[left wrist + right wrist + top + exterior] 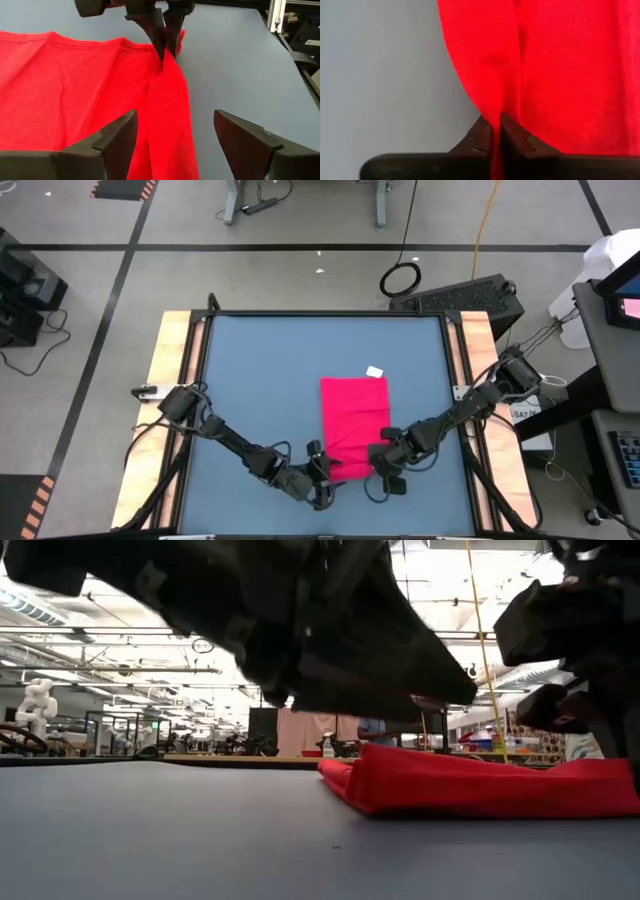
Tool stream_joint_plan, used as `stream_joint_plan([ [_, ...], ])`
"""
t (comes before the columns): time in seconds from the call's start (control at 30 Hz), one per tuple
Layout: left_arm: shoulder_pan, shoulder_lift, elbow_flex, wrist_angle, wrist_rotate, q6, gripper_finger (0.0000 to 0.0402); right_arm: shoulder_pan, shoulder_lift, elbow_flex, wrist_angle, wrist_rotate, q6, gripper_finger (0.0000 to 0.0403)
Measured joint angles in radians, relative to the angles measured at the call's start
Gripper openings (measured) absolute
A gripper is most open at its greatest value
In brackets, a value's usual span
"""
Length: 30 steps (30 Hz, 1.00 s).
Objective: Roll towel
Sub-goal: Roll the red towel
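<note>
The towel (354, 420), a pinkish-red cloth, lies flat on the blue tabletop right of centre, with a small white tag (375, 370) at its far edge. Its near edge is gathered into a raised fold (167, 115). My right gripper (496, 135) is shut on that fold at the towel's near right corner. My left gripper (172, 145) stands open at the near left corner, one finger on either side of the fold and touching nothing that I can see. In the low view the towel (480, 785) shows as a low folded heap. My right gripper pinches the raised fold of the towel's near edge (495, 112) between its two fingers, at the fold's right end. The fingers come from above, slanting steeply down. The pinched cloth stands up a little, and the other part of the towel lies on the table.
Bare blue tabletop (260, 380) stretches left of and beyond the towel. Wooden rails (172, 380) border the table's left and right sides. A black case (460, 295) stands beyond the far right corner.
</note>
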<state>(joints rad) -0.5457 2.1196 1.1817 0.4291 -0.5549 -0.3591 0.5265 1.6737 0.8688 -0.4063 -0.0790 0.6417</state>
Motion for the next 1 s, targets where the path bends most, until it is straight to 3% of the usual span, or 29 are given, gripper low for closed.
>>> stream_joint_plan([
  [0.27, -0.003, 0.063, 0.0, 0.085, 0.024, 0.008, 0.0266, -0.043, -0.001, 0.0, 0.011, -0.082, -0.005, 0.0022],
  [0.57, -0.005, 0.095, 0.001, 0.072, 0.028, 0.002, 0.0245, -0.052, -0.002, 0.001, 0.028, -0.085, -0.018, 0.002],
  [0.73, 0.001, 0.095, 0.001, 0.039, 0.028, 0.002, 0.0168, -0.052, -0.002, 0.002, 0.034, -0.085, -0.026, 0.002],
  [0.93, 0.016, 0.09, 0.001, 0.038, 0.066, -0.075, 0.0024, -0.044, -0.003, 0.002, 0.029, -0.037, -0.051, 0.0024],
  [1.0, 0.026, 0.083, 0.001, 0.039, 0.096, -0.145, 0.0014, -0.026, -0.003, 0.002, 0.025, -0.025, -0.059, 0.0036],
])
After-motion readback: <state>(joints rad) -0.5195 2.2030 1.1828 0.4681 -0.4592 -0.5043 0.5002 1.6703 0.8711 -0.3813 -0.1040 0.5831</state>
